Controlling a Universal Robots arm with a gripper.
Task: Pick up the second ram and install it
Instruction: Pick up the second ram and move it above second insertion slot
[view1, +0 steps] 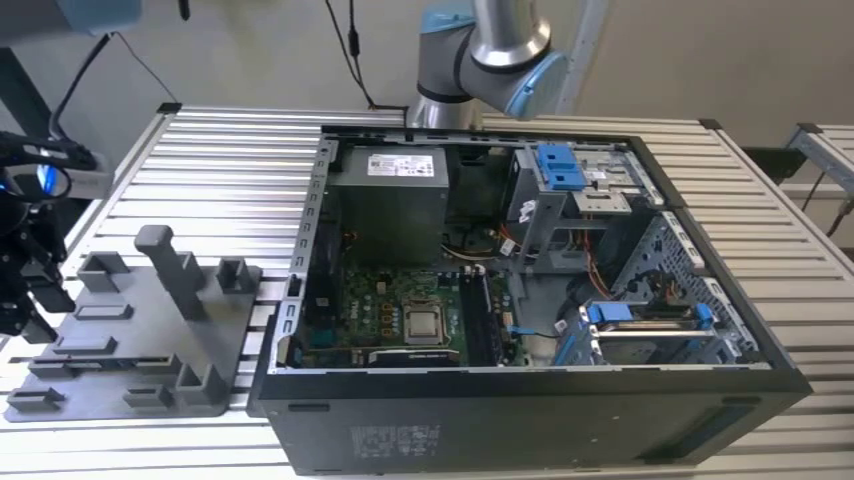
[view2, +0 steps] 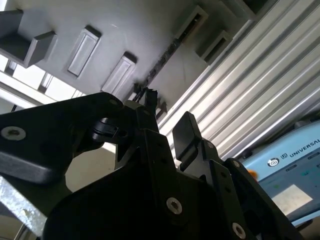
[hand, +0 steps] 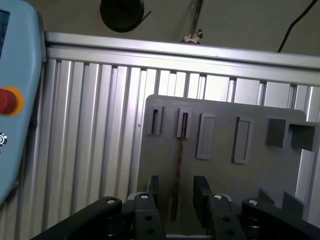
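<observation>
Exterior view: grey holder (view1: 134, 330) sits on the table (view1: 227, 160) on the exterior view's left, with the open computer case (view1: 534, 400) on the exterior view's right. The arm's dark wrist end (view1: 27, 270) hangs over the holder's left end, well apart from the case.

First wrist view: hand (hand: 176, 190) is open, with one of the fingers (hand: 201, 192) on each side of the second ram (hand: 180, 150). The ram stands on edge in a narrow slot of the holder and runs as a thin dark board away from the hand. There is a gap on both sides and no contact that I can make out.

Second wrist view: the ram (view2: 161, 62) is a thin dark strip along the holder. Its near end runs behind the left fingertip of the hand (view2: 167, 107), which is spread apart here too.

Step in hand looks like the grasp, not yet made. To do it well, keep the board centred between the pads. Keep the pads square to the flat faces and close evenly, so the stick isn't pushed sideways or twisted in its slot. An off-centre or tilted squeeze could wedge it.
</observation>
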